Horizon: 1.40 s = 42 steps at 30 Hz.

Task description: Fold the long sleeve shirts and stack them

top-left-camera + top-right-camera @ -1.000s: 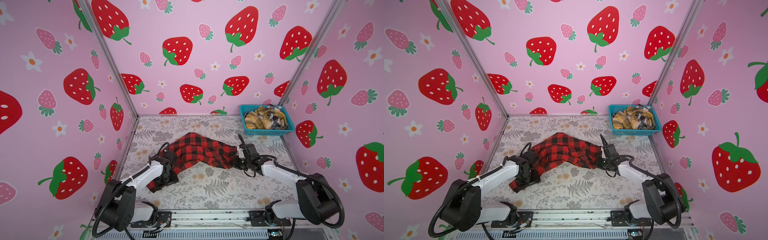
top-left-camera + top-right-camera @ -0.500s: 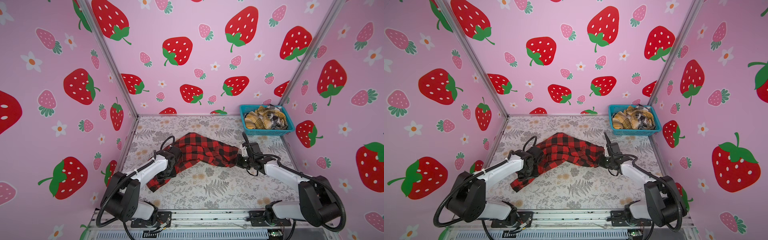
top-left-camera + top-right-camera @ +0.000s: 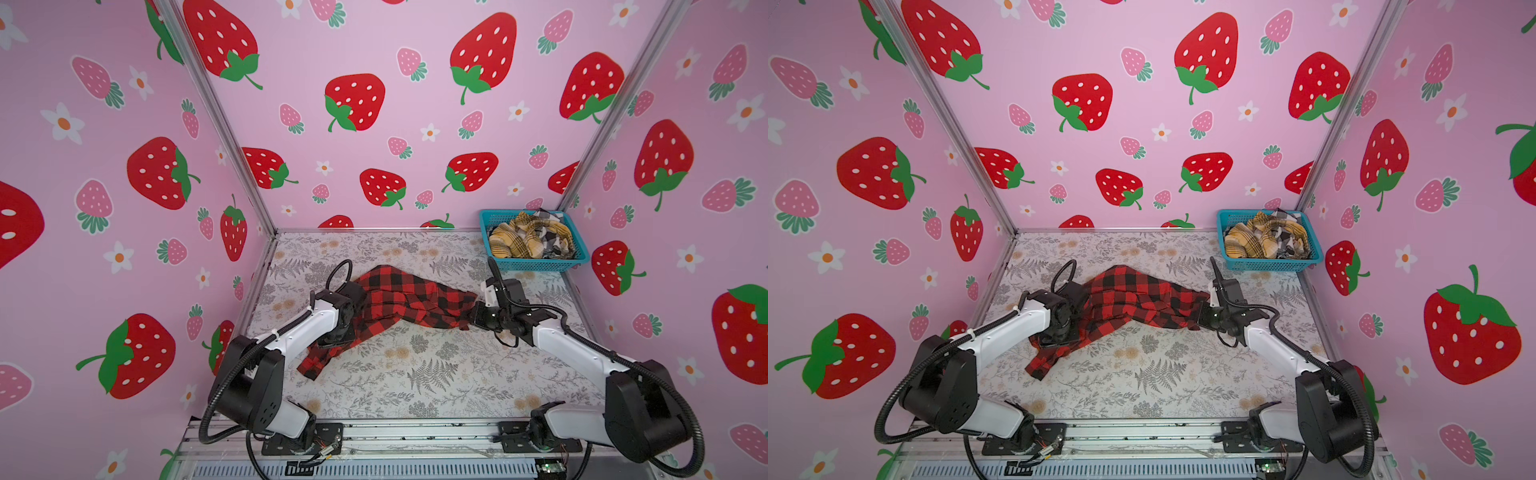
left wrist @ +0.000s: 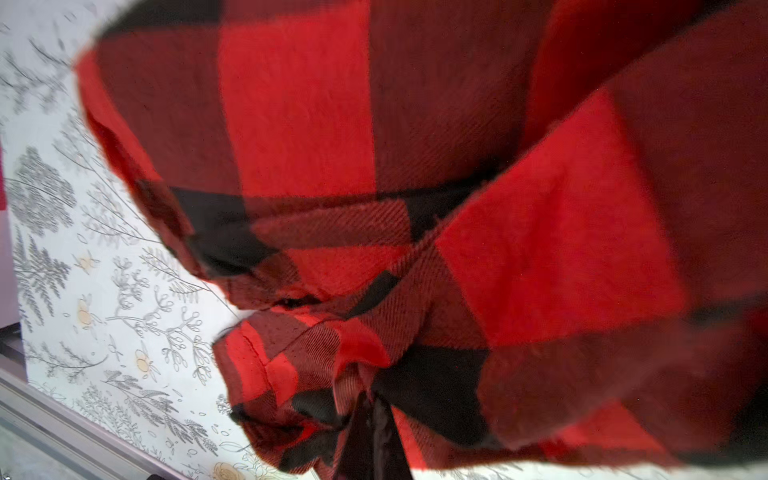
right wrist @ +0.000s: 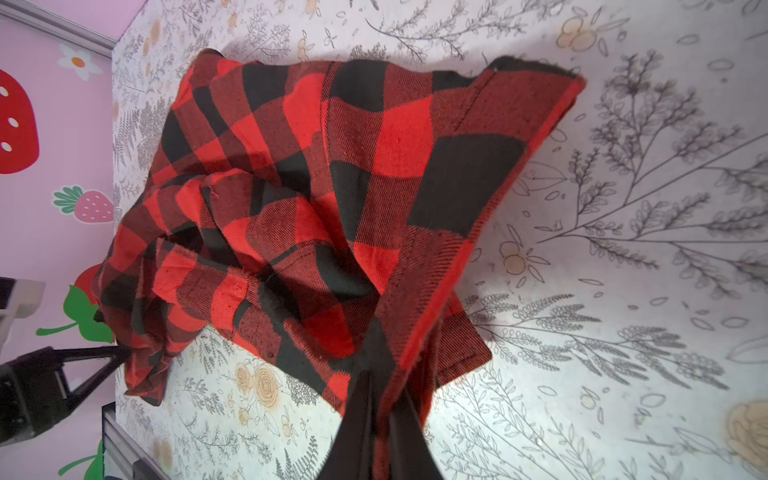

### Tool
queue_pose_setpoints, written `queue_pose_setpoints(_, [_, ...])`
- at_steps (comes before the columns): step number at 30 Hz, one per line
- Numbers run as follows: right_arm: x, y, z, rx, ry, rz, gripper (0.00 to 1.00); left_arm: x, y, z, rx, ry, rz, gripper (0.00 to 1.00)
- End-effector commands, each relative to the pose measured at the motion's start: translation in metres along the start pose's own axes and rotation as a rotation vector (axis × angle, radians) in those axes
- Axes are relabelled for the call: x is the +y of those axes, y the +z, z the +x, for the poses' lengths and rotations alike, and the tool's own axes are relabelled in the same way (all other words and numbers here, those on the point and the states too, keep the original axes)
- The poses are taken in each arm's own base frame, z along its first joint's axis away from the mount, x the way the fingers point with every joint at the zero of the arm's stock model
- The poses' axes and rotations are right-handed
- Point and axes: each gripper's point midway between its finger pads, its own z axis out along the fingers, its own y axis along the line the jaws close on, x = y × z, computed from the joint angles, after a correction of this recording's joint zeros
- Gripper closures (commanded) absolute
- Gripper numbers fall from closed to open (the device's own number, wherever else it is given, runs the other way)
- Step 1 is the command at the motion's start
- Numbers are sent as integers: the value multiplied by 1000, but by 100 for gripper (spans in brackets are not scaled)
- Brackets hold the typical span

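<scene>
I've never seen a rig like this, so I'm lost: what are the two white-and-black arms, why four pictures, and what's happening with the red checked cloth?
Those are two robot arms mounted at the near edge of a floral table, each ending in a two-fingered gripper. Two pictures come from a paired camera overhead and show nearly the same whole scene; the other two are close-ups from a camera on each arm's wrist. On the table lies a crumpled red-and-black shirt. The left gripper and the right gripper are each pinched shut on an end of it. In the far right corner a turquoise basket holds a yellow plaid shirt and a black-and-white shirt.
</scene>
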Motion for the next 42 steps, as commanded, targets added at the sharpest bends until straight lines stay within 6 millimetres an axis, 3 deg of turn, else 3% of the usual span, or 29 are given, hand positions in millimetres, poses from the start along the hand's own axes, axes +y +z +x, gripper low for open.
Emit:
queue_pose_setpoints(1, [14,-16,-13,-34,-33,-29,90,11,-85,-71,-285,-41,49,100])
queue_pose_setpoints(4, [25,-23,-21,-54,-63,-58,90,8,-145,-132,-466,-33,66,100])
queue_pose_setpoints(7, [32,-28,-32,-67,-82,-63,90,-12,-185,-198,-598,-52,124,100])
queue_pose_setpoints(9, [31,-28,-38,-71,-71,-58,90,-38,-200,-238,-660,-55,188,100])
queue_pose_setpoints(11, [23,-28,-46,-82,-44,-30,88,-70,-192,-273,-643,-40,246,98])
queue_pose_setpoints(13, [15,-28,-56,-96,-20,-4,74,-90,-166,-292,-560,-37,272,58])
queue_pose_setpoints(14, [11,-28,-60,-101,-8,3,61,-92,-156,-295,-507,-58,279,45])
queue_pose_setpoints(16, [8,-26,-66,-96,-1,3,43,-87,-143,-287,-420,-84,276,38])
queue_pose_setpoints(19, [10,-23,-67,-79,-29,-11,34,-58,-135,-252,-349,-81,186,20])
queue_pose_setpoints(22, [4,-23,-59,-66,-37,5,31,-12,-115,-192,-272,-170,201,12])
queue_pose_setpoints(26, [-9,-22,-37,-26,-54,35,29,51,-65,-90,-51,-381,288,12])
queue_pose_setpoints(29, [-23,-13,-11,32,-74,70,28,59,-37,-26,83,-468,344,16])
queue_pose_setpoints(32, [-29,-2,11,86,-91,97,28,61,-17,16,161,-523,323,14])
queue_pose_setpoints(34, [-22,4,25,104,-102,70,26,61,-7,30,179,-565,325,11])
queue_pose_setpoints(37, [-19,12,42,124,-108,61,24,59,3,35,201,-603,347,9])
queue_pose_setpoints(42, [-13,22,45,107,-100,11,25,47,11,15,211,-655,457,10])
